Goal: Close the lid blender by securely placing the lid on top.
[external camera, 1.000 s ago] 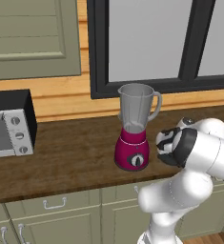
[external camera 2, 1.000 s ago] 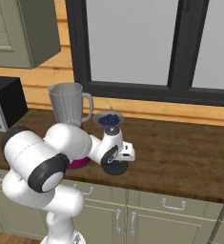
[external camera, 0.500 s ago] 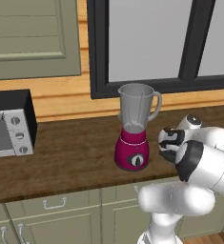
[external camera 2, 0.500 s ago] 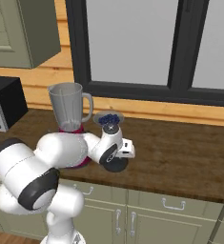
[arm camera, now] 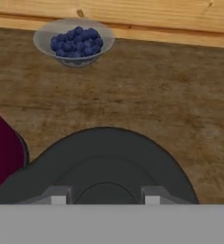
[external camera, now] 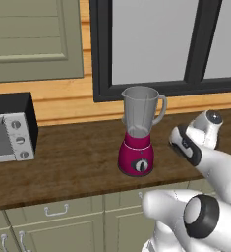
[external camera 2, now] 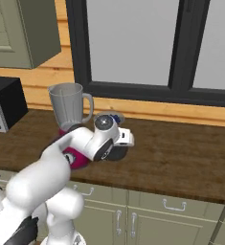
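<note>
We are looking over a long dark brown wooden countertop (external camera: 72,162) that is running under a large black-framed window (external camera: 151,44), with pale green-grey cabinet doors (external camera 2: 147,225) lining the front below it. At the far left a black and silver toaster oven (external camera: 11,128) is sitting on the counter. Near the middle the countertop blender with a magenta rounded base and a tall clear grey jar (external camera: 139,133) is standing upright, its dark dial facing us and its handle pointing right; the jar's rim is standing open with nothing covering it. Our white arm is reaching low over the counter just to the right of the blender, and the two-finger gripper (arm camera: 106,199) is hanging directly above the flat round black lid with a raised centre knob (arm camera: 104,167), which is lifted off the wood beside the blender's base, to its right. The dark finger tips (arm camera: 58,196) are standing apart, one on each side of the knob, so the jaws are closed on it and holding the lid. Farther back, near the wall, a small clear glass bowl of blueberries (arm camera: 74,42) is resting on the counter.
</note>
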Controlling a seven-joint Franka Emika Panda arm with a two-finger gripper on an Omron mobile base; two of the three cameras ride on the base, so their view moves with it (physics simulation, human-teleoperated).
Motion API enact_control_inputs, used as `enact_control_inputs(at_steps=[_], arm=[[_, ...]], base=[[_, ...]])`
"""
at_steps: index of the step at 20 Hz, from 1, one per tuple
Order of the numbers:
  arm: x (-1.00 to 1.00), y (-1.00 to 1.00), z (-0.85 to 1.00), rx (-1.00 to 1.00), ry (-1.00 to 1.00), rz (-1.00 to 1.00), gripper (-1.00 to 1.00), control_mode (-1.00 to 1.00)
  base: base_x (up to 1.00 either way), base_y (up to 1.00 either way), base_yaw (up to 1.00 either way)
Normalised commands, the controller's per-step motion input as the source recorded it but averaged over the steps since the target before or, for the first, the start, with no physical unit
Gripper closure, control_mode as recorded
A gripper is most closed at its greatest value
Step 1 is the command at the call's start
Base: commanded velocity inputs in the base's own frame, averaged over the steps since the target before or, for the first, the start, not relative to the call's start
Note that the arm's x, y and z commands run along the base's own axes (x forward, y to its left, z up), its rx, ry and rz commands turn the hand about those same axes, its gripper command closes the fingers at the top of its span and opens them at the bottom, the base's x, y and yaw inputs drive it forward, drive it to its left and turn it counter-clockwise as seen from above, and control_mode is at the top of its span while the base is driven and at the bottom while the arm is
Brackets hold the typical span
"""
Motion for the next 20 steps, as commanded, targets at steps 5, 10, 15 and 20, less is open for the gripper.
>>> enact_control_inputs(at_steps=[5, 10, 15, 20], arm=[[-0.09, 0.00, 0.99, 0.00, -0.05, 0.00, 1.00, -1.00], [-0.03, 0.00, 0.91, 0.00, 0.00, 0.00, 1.00, -1.00], [-0.08, 0.00, 0.85, 0.00, -0.01, 0.00, 1.00, -1.00], [-0.01, 0.02, 0.78, 0.00, -0.03, 0.00, 1.00, -1.00]], base=[[0.00, 0.00, 0.00], [0.00, 0.00, 0.00], [0.00, 0.00, 0.00], [0.00, 0.00, 0.00]])
